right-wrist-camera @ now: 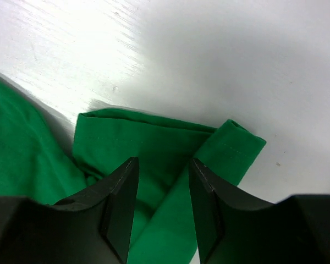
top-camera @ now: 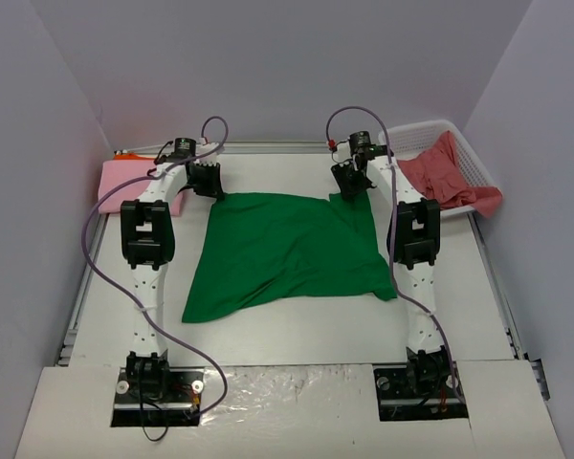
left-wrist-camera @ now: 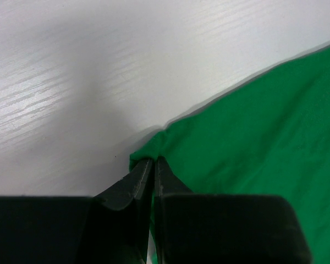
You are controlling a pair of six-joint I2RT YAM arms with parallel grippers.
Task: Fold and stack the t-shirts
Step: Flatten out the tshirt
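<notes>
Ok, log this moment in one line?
left hand: shut on green t-shirt corner | right hand: open over sleeve | coral t-shirt: in basket

This looks like a robot lab, not a home or a shop. Two black and white robot arms, the left arm (top-camera: 148,234) and the right arm (top-camera: 416,229), are bolted at the near edge of a flat white table (top-camera: 297,335), long purple cables (top-camera: 100,277) loop off them, and plain bare walls (top-camera: 268,67) box the table in on three sides. The everyday things are a green t-shirt (top-camera: 287,249) spread in the middle of the table, a pink cloth at its far left corner and a white basket (top-camera: 476,161) with a coral t-shirt at its far right corner.
</notes>
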